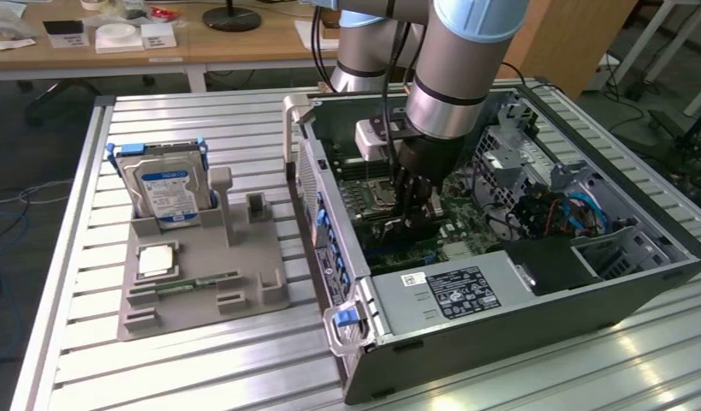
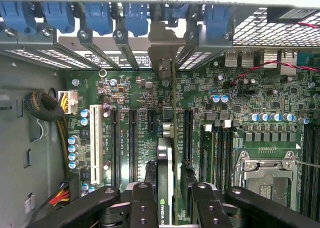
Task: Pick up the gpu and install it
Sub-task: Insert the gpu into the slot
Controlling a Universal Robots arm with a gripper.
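The pincer [image 2: 170, 198] is pinching the gpu [image 2: 166, 153] edge-on. It is hovering just above the motherboard [image 2: 135, 87], bracket aligned toward the rear slots.

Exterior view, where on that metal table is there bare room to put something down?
The slatted table is bare in front of the grey parts holder and along the strip between the holder and the computer case. It is crowded inside the case, where the gripper holds the gpu over the motherboard.
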